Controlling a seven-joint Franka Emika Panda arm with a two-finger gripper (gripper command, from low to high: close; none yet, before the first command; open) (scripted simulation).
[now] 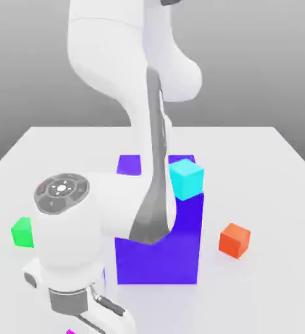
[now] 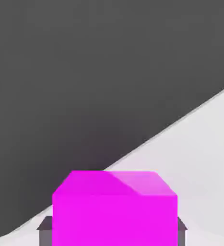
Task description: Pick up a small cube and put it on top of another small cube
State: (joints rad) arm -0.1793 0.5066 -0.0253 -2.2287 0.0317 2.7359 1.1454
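**At the grab stage: magenta cube pinched, stacking not yet done**

Right at the hand, we had the magenta cube [image 2: 114,207] sitting squarely between the fingers [image 2: 45,230], with a dark pad showing on each side of it. We read that as the gripper [image 2: 114,229] clamped narrow onto the cube, so the pick looked basically made. From the exterior view, the gripper [image 1: 83,319] was down low at the near edge of the white table [image 1: 272,163], and a tiny sliver of magenta [image 1: 70,332] peeked out under it. We couldn't tell from that whether the cube was off the surface or not; to us it looked like it wasn't lifted much, if at all.

A bit further back, the green cube [image 1: 22,232] sat on the exterior view's left and the orange cube [image 1: 234,239] on its right, both well apart from the hand. Between them stood the big blue block [image 1: 161,254], partly behind the arm, with the cyan cube [image 1: 186,179] resting on top near its front right corner.

So our take: grasp done; lift, carry and place all left. Which small cube was meant as the base we couldn't say. Green was nearest, cyan was perched higher up.
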